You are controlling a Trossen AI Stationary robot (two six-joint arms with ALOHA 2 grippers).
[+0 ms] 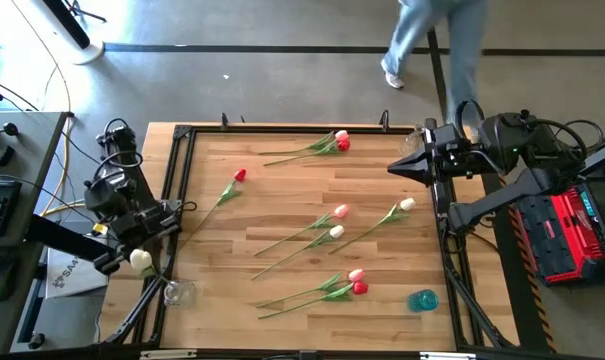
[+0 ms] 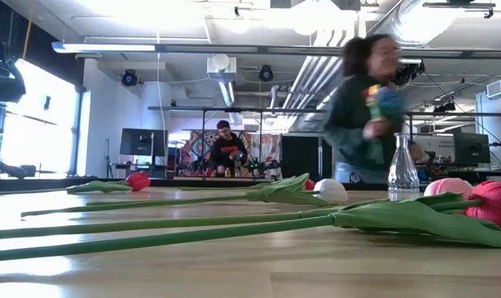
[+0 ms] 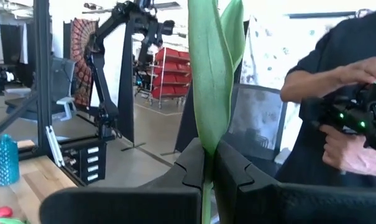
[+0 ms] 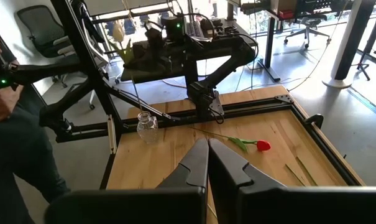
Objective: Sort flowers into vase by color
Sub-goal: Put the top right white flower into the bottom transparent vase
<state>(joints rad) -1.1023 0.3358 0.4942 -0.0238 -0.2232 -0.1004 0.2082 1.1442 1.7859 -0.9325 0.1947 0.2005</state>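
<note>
Table (image 1: 282, 190): a big wooden top with a dark frame round it. Most of the flowers lie flat on it.

Person (image 2: 362, 108): someone is walking past the far side of the table. In the left wrist view, hands hold a dark gadget with green lights.

Left arm: it sits at the left edge of the table, toward the near corner. The left gripper (image 3: 207, 171) has its fingers pressed together on a green stem. It holds a white flower (image 1: 140, 259) with the head over the table's left rim.

Right arm: it waits at the far right corner. The right gripper (image 1: 394, 168) is pinched shut with nothing in it.

Flowers on the table: a red flower (image 1: 240, 175) lies on the left part. A pink and red pair (image 1: 340, 140) lies at the far edge. A pink flower (image 1: 341, 211) and two white flowers (image 1: 336, 232) lie in the middle. Another pink and red pair (image 1: 357, 282) lies near the front.

Clear vase (image 1: 175, 292): it stands at the near left corner, just beside the held flower.

Blue vase (image 1: 423, 300): it stands at the near right corner.

Step now: I think the white flower goes into the clear vase.

How to do it well: I would turn the stem so its end points down. Line it up over the narrow mouth first. Go down slowly, and let go only when the stem is well inside. The vase looks light, so a bump could tip it.
</note>
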